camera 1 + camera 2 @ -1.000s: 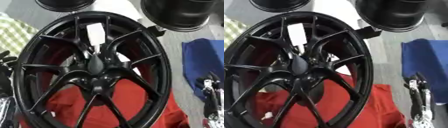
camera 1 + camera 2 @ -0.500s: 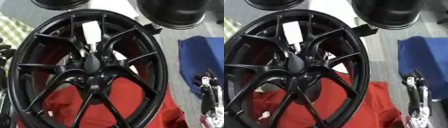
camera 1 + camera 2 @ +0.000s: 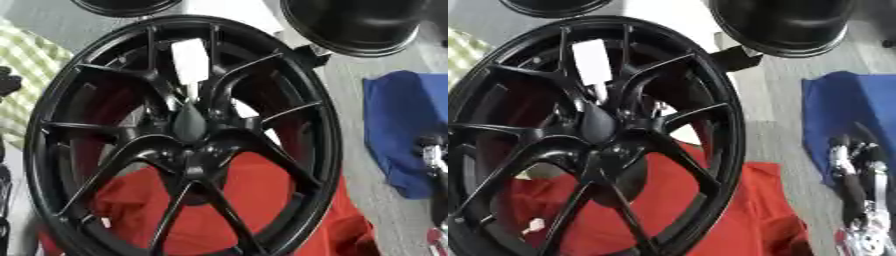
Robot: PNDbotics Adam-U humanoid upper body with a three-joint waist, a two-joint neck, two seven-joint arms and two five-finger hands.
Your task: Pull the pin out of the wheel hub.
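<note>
A big black multi-spoke wheel (image 3: 105, 150) stands tilted on a red cloth (image 3: 710, 210) and fills most of both views. Its dark hub (image 3: 189, 126) sits at the centre, where the spokes meet. A white block on a stem stands out in front of the wheel above the hub. Just right of the hub a small pale bit (image 3: 658, 106) shows between the spokes; I cannot make out what it is. My right hand (image 3: 857, 187), black and silver, is moving at the right edge with fingers pointing forward, well clear of the wheel. Only a dark part of my left hand (image 3: 7, 82) shows at the left edge.
Two more black rims stand behind, one at the top right (image 3: 363, 25) and one at the top left (image 3: 127, 6). A blue cloth (image 3: 402, 125) lies to the right, under my right hand. A green checked cloth (image 3: 31, 70) lies to the left.
The whole picture has shifted slightly, so the head has moved. The dark part of my left hand sits higher at the left edge. The wheel keeps its place; my right hand has moved up a little.
</note>
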